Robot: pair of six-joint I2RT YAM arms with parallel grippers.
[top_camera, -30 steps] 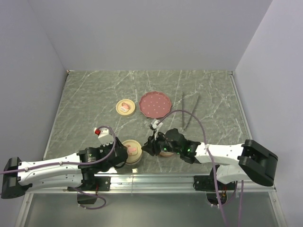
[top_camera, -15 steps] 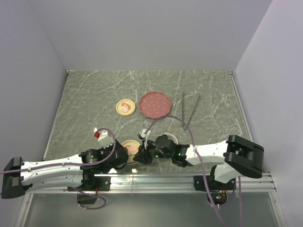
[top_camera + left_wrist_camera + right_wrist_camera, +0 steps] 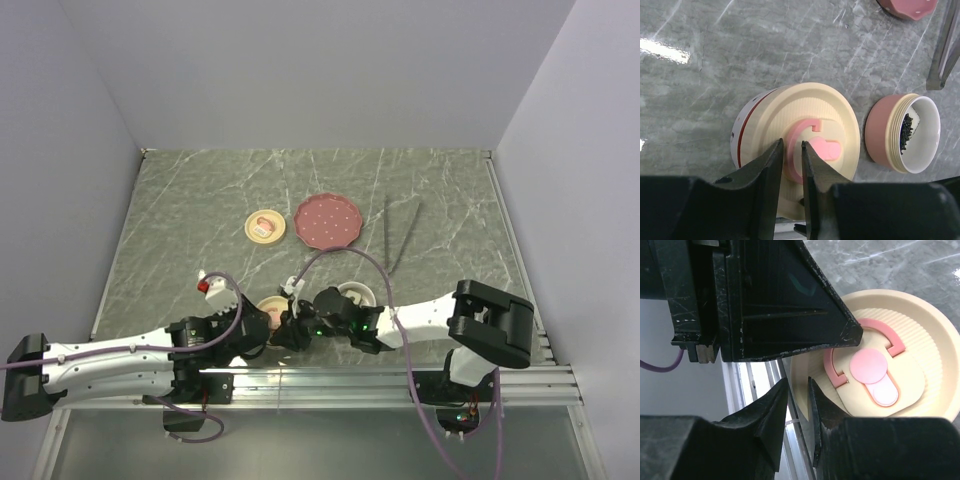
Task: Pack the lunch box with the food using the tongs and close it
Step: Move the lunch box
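The lunch box (image 3: 742, 131) is a round white tub with a red stripe, topped by a cream lid (image 3: 840, 120); the top view shows it as the cream lid (image 3: 271, 304) between both grippers. My left gripper (image 3: 792, 146) is shut on the lid's pink handle (image 3: 791, 162). My right gripper (image 3: 799, 386) is shut on the lid's near rim (image 3: 802, 375). A pink tier (image 3: 882, 135) beside it stands uncovered with dark food (image 3: 906, 131) inside. The tongs (image 3: 400, 235) lie free on the table at the right.
A pink plate (image 3: 327, 220) and a second cream lid (image 3: 266, 226) lie at mid-table. The metal rail (image 3: 380, 378) at the table's near edge runs just in front of the lunch box. My two grippers (image 3: 262, 326) (image 3: 289, 325) are almost touching.
My right gripper has slid left to the lunch box and closed on its lid rim. My left gripper has narrowed onto the pink handle.
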